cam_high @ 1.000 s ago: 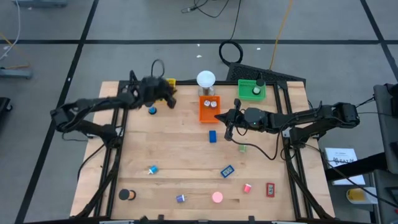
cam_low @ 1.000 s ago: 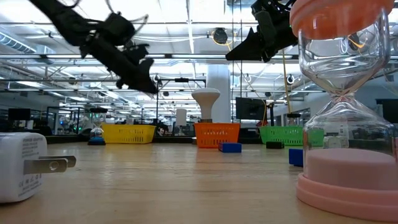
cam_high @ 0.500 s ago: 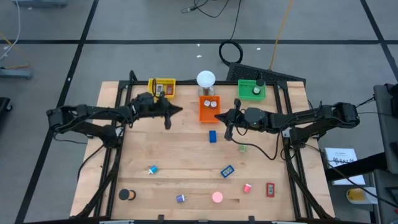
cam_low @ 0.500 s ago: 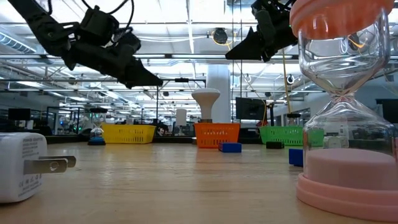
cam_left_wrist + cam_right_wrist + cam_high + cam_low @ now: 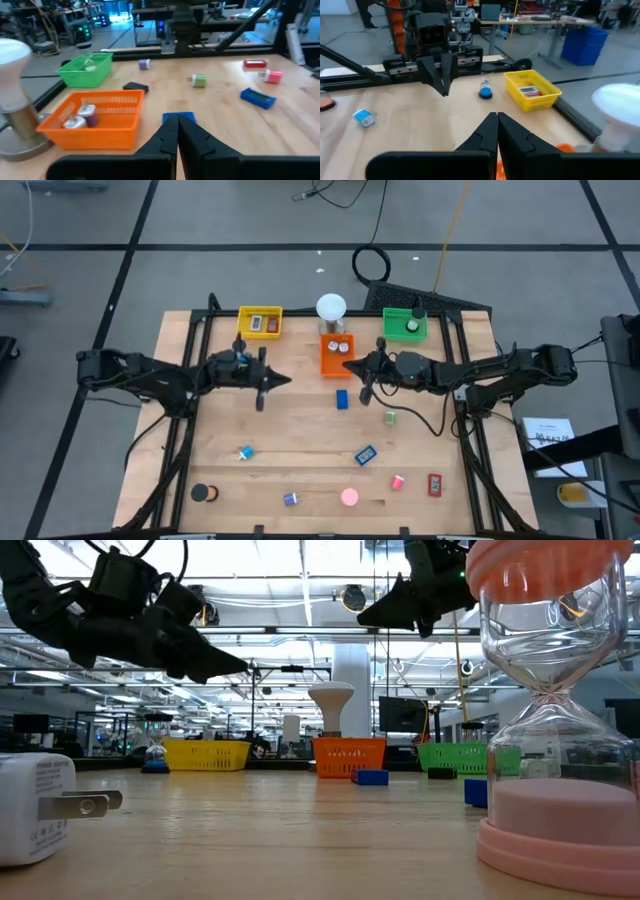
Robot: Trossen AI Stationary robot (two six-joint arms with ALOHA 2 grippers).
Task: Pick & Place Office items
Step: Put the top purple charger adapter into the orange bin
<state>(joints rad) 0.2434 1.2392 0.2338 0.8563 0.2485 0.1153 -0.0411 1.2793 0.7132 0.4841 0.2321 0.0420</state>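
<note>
L gripper point(image 5: 262, 383): fingers pressed together, empty, above table left of centre. R gripper point(image 5: 364, 377): likewise closed, nothing held, just right of orange tray point(image 5: 336, 356).
Items: blue block point(image 5: 342, 398) between the two grippers, just near of orange tray; green piece point(image 5: 390, 417) to its right; others scattered along near edge, e.g. pink hourglass point(image 5: 349, 497), black-ended hourglass point(image 5: 204, 493).
Step, judged: choosing next pick. Advice: open jaws before descending, centre over blue block, approach w/ one arm only, since tips are near each other.
</note>
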